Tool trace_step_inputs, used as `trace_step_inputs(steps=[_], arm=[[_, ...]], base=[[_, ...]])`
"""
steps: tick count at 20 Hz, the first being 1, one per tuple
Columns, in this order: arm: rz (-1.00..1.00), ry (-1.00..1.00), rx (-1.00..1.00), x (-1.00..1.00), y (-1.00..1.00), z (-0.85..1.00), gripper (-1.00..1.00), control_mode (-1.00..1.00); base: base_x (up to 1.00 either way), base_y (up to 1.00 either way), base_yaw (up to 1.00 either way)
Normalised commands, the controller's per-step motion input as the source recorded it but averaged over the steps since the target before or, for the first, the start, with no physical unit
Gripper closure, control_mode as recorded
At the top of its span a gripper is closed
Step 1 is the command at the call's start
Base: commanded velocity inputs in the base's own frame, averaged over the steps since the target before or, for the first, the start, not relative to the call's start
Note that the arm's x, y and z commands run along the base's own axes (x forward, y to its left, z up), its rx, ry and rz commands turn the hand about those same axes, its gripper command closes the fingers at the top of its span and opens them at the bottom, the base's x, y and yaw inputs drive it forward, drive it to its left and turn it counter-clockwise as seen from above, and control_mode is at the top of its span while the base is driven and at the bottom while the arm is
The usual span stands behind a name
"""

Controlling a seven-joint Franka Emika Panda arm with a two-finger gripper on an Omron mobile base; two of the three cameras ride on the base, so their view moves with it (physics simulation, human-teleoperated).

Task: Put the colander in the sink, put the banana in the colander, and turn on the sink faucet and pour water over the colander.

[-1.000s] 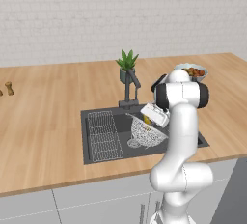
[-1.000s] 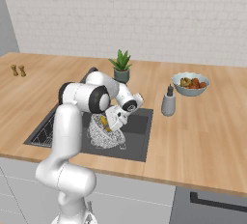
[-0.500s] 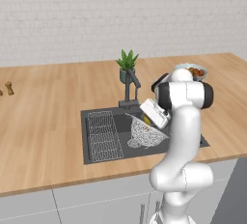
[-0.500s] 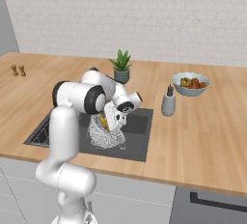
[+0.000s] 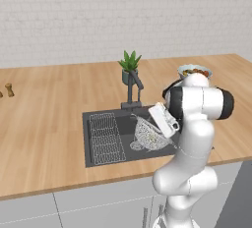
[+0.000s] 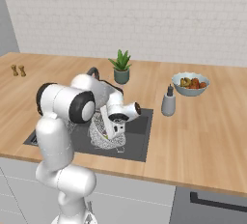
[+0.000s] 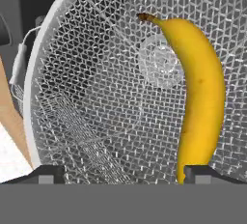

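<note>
Hand raised slightly above colander (image 5: 150,134), jaws spread, banana (image 7: 200,95) lying inside, no writing visible.

Yellow banana (image 7: 202,97) (brown-tipped) inside a silver criss-cross mesh colander (image 7: 96,97); dark grey sink (image 5: 93,124), light wood-grain worktop (image 5: 44,119), green plant (image 5: 130,61).

We see the banana (image 7: 200,92) lying in the colander (image 5: 149,134). The colander sits in the sink (image 5: 98,153), in front of the faucet (image 5: 133,90).
</note>
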Motion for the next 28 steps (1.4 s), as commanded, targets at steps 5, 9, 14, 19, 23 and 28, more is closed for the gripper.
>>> trace_step_inputs(steps=[5, 9, 14, 19, 23, 28], arm=[[-0.08, -0.36, 0.0, -0.2, 0.46, 0.41, -1.0, -1.0], [-0.11, -0.18, 0.0, 0.0, 0.76, 0.6, -1.0, -1.0], [-0.11, -0.02, 0.0, -0.01, 0.48, 0.6, -1.0, -1.0], [-0.08, -0.01, 0.04, -0.38, -0.06, 0.79, -1.0, -1.0], [-0.01, -0.01, 0.06, -0.82, -0.51, 0.71, -1.0, -1.0], [0.0, -0.02, 0.08, -0.73, -0.51, 0.85, -1.0, -1.0]], base=[[0.0, 0.0, 0.0], [0.0, 0.0, 0.0], [0.0, 0.0, 0.0], [0.0, 0.0, 0.0], [0.0, 0.0, 0.0], [0.0, 0.0, 0.0]])
